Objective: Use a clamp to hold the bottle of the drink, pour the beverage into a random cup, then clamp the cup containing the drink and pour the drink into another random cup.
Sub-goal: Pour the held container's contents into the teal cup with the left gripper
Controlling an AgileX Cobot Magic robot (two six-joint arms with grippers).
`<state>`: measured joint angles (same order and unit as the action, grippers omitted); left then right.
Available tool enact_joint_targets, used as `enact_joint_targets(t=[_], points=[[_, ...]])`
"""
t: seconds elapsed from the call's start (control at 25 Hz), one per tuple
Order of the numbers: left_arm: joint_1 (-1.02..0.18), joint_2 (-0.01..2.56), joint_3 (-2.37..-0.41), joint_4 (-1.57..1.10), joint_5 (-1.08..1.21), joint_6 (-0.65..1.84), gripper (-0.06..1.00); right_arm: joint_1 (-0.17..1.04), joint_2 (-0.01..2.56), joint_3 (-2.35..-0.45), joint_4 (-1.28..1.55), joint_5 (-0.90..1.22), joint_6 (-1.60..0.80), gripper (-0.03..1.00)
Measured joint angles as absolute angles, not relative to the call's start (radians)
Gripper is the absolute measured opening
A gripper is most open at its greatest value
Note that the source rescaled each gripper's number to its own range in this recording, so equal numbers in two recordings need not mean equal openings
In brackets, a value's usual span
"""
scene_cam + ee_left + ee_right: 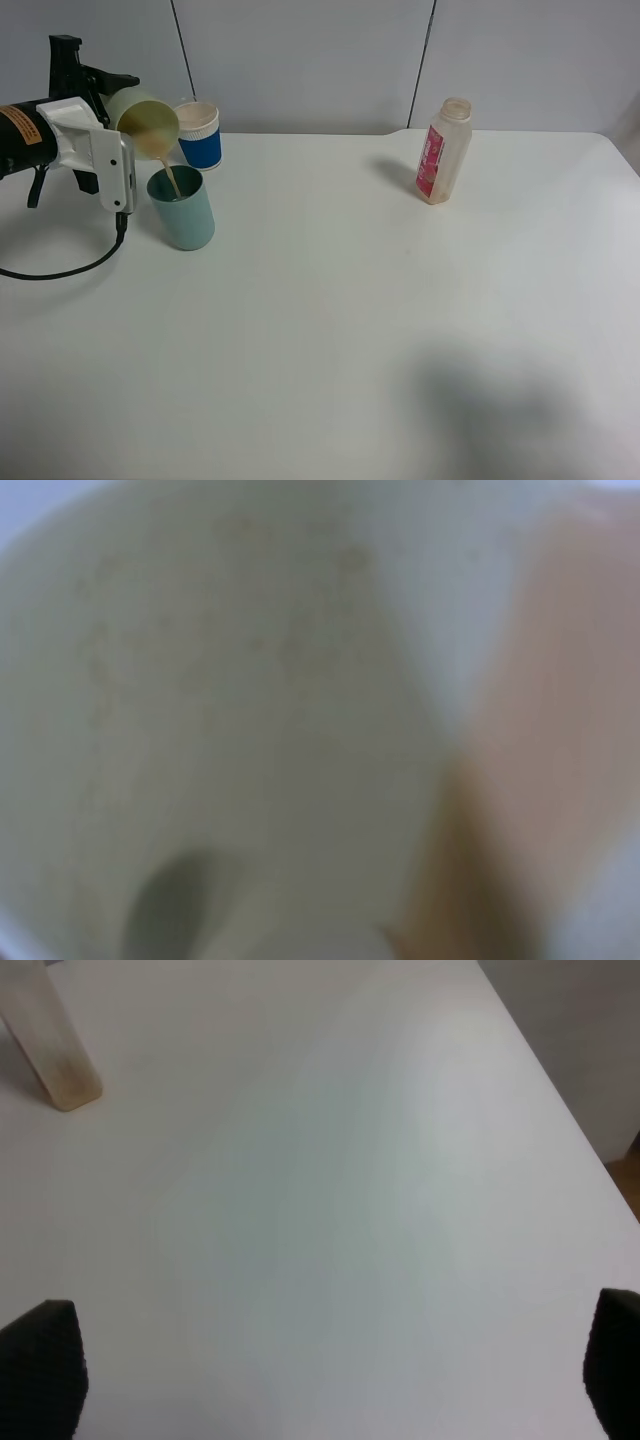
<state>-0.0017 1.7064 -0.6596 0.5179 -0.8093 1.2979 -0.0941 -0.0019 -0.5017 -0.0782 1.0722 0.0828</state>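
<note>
Left gripper [125, 150] squeezed tight on yellow cup [143, 118], tipped over teal cup [182, 207]. Thin drink stream [172, 181] poured in. Right gripper [320, 1370] wide open, nothing held. Bottle [442, 150] left standing far off. If tipped too fast, drink could be spilled onto table [350, 330].

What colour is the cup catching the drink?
Light teal, darker green inside; the exterior high view shows it best.

Near the desk's [330, 330] far left corner, the tilted tumbler [143, 118] hangs in the left gripper [105, 140] above the upright cup [182, 207], liquid [172, 180] falling into it. A third cup [199, 134] stands just behind. The bottle [443, 150] stands well apart, toward the far right edge.
</note>
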Motion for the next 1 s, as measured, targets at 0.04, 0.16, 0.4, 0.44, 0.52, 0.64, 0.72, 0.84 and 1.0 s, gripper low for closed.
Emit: enact_joint_targets(t=[0.04,0.16,0.4,0.44,0.52,0.64,0.72,0.84,1.0], points=[[-0.002,1.706,-0.66,0.518,-0.811,1.299,0.01,-0.094,-0.002,-0.502,-0.078,1.072,0.083,0.99],[-0.002,1.706,-0.66,0.518,-0.816,1.315,0.01,-0.094,-0.002,-0.502,-0.078,1.072,0.083,0.99],[-0.002,1.706,-0.66,0.518,-0.818,1.348,0.01,-0.094,-0.002,-0.502,-0.078,1.072,0.083,0.99],[-0.002,1.706,-0.66,0.518,-0.818,1.349,0.01,-0.094,-0.002,-0.502,-0.078,1.072,0.083,0.99],[-0.002,1.706,-0.66,0.518,-0.82,1.35,0.01,-0.094,-0.002,-0.502,-0.078,1.072,0.083,0.99],[-0.002,1.706,-0.66,0.518,-0.825,1.35,0.01,-0.094,-0.002,-0.502,-0.078,1.072,0.083,0.99],[-0.002,1.706,-0.66,0.518,-0.834,1.35,0.01,-0.094,-0.002,-0.502,-0.078,1.072,0.083,0.99],[-0.002,1.706,-0.66,0.518,-0.85,1.37,0.01,-0.094,-0.002,-0.502,-0.078,1.072,0.083,0.99],[-0.002,1.706,-0.66,0.518,-0.854,1.377,0.01,-0.094,-0.002,-0.502,-0.078,1.072,0.083,0.99]])
